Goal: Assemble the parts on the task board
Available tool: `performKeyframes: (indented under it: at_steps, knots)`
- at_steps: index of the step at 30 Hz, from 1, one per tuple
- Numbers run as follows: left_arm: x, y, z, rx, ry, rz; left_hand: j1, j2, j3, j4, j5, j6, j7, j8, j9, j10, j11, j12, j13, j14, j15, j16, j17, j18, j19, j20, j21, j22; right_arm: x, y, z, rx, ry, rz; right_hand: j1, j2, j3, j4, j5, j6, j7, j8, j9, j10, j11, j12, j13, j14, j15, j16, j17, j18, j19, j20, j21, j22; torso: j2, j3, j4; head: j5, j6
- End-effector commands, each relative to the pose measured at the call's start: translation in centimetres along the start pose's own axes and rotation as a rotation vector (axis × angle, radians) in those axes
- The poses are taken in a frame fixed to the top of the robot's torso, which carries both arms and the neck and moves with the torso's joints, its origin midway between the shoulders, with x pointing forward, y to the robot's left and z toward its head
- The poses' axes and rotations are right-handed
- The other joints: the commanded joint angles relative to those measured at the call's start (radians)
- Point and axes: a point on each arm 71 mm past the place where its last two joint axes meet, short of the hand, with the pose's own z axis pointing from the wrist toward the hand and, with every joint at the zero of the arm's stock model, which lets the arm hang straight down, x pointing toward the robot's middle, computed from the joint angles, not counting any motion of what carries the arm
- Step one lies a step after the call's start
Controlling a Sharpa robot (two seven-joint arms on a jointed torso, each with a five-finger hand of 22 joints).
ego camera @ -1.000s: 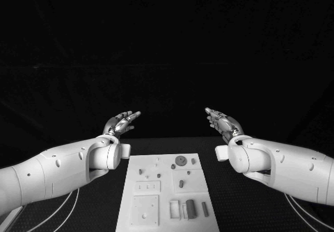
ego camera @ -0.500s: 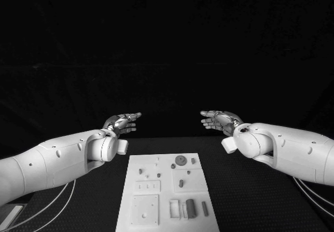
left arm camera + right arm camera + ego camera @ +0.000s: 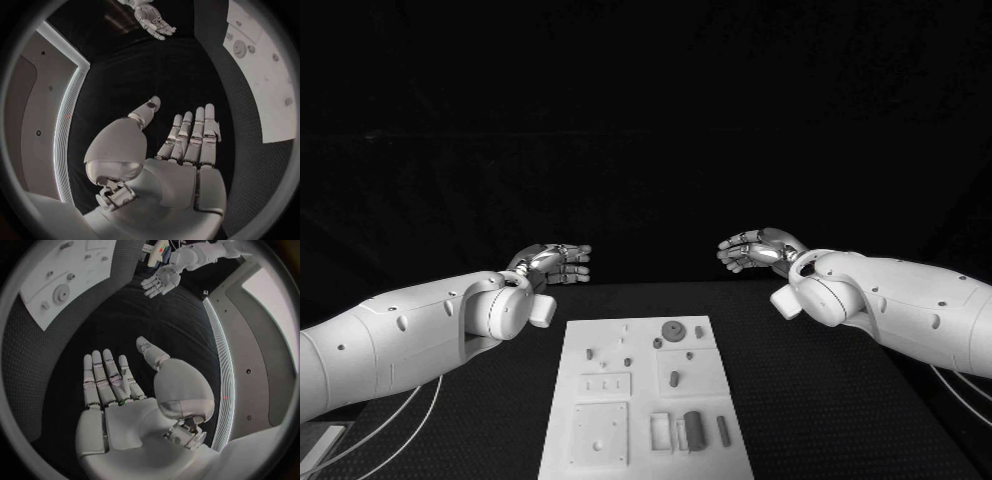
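The white task board [image 3: 646,395] lies lengthwise in the middle of the black table, with small grey parts on it: a round disc [image 3: 675,331] near its far end and upright blocks [image 3: 694,430] near its front. My left hand [image 3: 557,264] hovers beyond the board's far left corner, flat and holding nothing; its fingers [image 3: 190,132] are stretched out straight. My right hand [image 3: 759,250] hovers beyond the far right corner, likewise spread and bare, with its fingers [image 3: 106,375] extended. The board [image 3: 262,65] also lies off to the side of each palm [image 3: 62,280].
White cables [image 3: 408,430] trail over the table beside my left arm, and more run by my right arm [image 3: 949,385]. Black table surface surrounds the board on both sides.
My right hand has dropped lower, and both hands have turned from upright, palms facing each other, toward palms-down over the table's far part. The board and its parts have not moved.
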Motion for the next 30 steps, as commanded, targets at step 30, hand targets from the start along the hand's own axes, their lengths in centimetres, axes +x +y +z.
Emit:
performKeyframes:
  at_steps: [30]
  knots:
    - [1.3, -2.5, -4.1, 0.051, 0.168, 0.027, -0.049, -0.024, -0.005, -0.024, 0.004, 0.108, 0.069, -0.007, -0.038, 0.152, 0.024, 0.010, 0.023, 0.154, -0.047, 0.036, 0.030, 0.018, 0.145, -0.046, 0.026, -0.010, 7.6, 2.6, 2.8, -0.189, 0.186, -0.959, 0.108, -0.087, -0.102, 0.002, 0.004, 0.172, 0.007, -0.057, 0.024, 0.230, -0.160, 0.612, 0.683, 0.434, -0.281, 0.648, 0.488, 0.108, 0.533, -0.151, 0.476, 0.058, 0.088, -0.0001, 0.0636, -0.029, 0.015]
